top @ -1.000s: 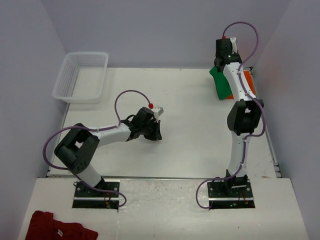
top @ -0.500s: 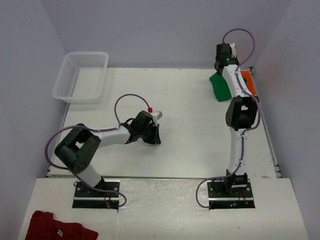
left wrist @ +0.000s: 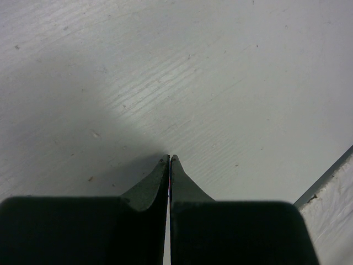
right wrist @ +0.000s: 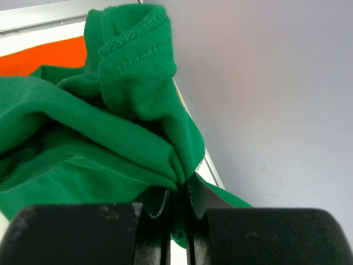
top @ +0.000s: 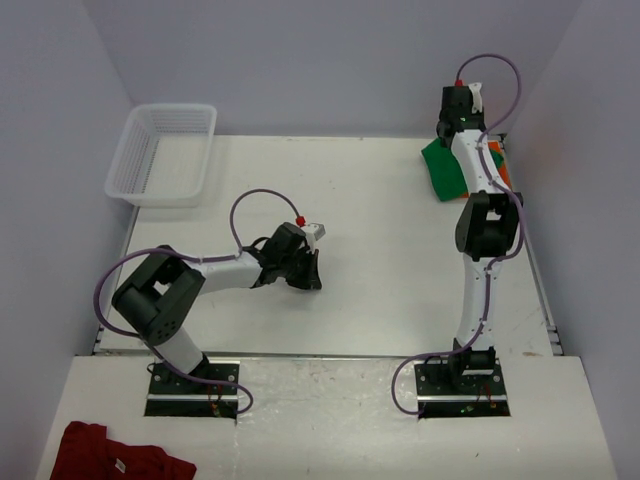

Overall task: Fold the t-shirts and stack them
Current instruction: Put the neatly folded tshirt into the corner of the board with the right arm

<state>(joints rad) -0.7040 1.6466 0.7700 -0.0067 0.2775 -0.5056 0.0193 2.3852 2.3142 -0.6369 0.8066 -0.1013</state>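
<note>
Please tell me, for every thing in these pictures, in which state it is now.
left gripper: shut, holding nothing, low over the table.
right gripper: shut on a fold of the green t-shirt.
green t-shirt: folded, held by one edge over the orange t-shirt.
orange t-shirt: lying flat, partly covered by the green one.
basket: upright, empty.
dark red garment: crumpled, at the near left corner of the top view.

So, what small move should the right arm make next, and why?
Probably move the right gripper a little further right and lay the green t-shirt on the orange one: the gripper is shut on an edge of the green t-shirt, which is folded and hangs partly over the orange t-shirt in the far right corner.
</note>
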